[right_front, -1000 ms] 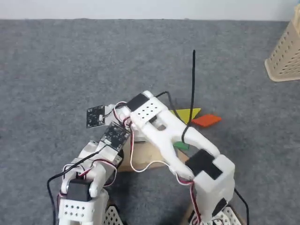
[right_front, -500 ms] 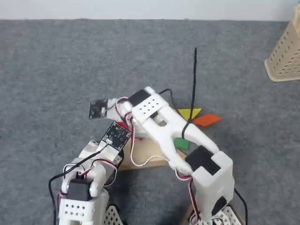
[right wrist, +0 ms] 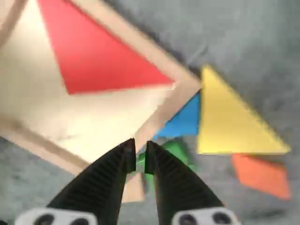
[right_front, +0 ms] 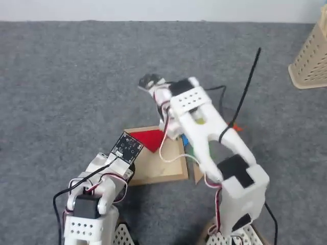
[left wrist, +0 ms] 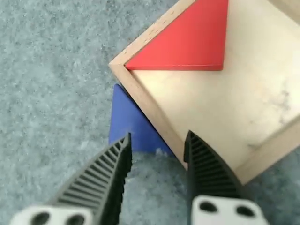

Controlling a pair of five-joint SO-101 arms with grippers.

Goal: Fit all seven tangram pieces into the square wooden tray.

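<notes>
You're at a robotics bench: grey carpet mat (right_front: 61, 76) over the table, plain pale wall (right_front: 153, 10) behind, perforated bin (right_front: 312, 56) at the edge

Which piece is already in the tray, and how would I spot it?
On the grey carpet lies a square wooden tray. The red triangle sits flat in one corner of it. The yellow triangle and orange piece lie outside it.

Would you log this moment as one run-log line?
tray: red triangle inside | left gripper: open over blue piece outside rim | right gripper: shut above rim
</notes>
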